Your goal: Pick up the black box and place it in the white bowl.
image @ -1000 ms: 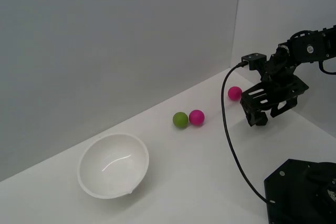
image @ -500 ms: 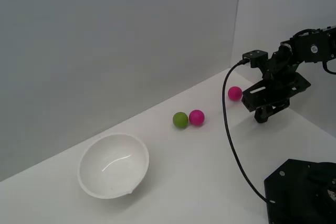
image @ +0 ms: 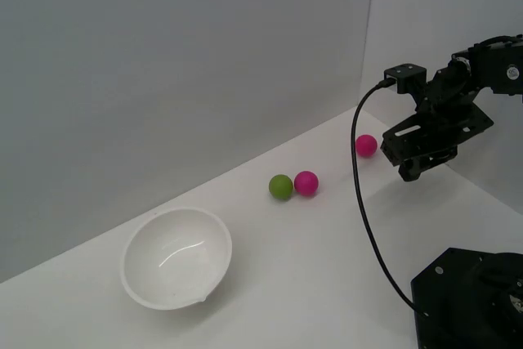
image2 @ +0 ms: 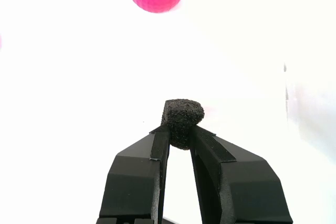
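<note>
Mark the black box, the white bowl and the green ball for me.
black box (image2: 181, 115): wrist view, its rough front face above the fingertips.
white bowl (image: 140, 239): exterior view, bare inner wall near the rim.
green ball (image: 280, 186): exterior view, centre of the ball.

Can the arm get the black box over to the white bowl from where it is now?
Probably yes. The gripper has its jaws shut on the black box and hangs above the table. The white bowl sits open-topped toward the exterior view's left; the green ball and pink ball lie low between them.
</note>
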You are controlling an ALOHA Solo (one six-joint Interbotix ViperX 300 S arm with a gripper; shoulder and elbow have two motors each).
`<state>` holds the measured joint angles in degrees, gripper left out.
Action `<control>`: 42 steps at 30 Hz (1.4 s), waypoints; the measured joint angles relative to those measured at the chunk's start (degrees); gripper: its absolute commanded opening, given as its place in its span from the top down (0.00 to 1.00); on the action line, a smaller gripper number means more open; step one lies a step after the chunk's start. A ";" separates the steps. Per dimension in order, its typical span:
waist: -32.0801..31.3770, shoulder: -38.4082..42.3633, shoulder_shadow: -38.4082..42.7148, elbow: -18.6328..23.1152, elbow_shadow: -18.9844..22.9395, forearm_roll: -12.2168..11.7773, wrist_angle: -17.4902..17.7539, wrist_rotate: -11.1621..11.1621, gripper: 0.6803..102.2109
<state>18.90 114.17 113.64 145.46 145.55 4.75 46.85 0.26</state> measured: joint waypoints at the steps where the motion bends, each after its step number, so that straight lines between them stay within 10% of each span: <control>1: 0.00 0.97 0.97 -0.09 -0.18 0.00 0.53 0.00 0.98; 17: -6.77 9.05 9.23 -5.54 -5.36 0.00 6.15 0.00 0.98; 42: -24.52 6.94 7.21 -13.01 -13.01 -2.99 4.48 0.00 0.98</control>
<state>-5.62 121.11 120.85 132.45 132.54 1.76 51.33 0.26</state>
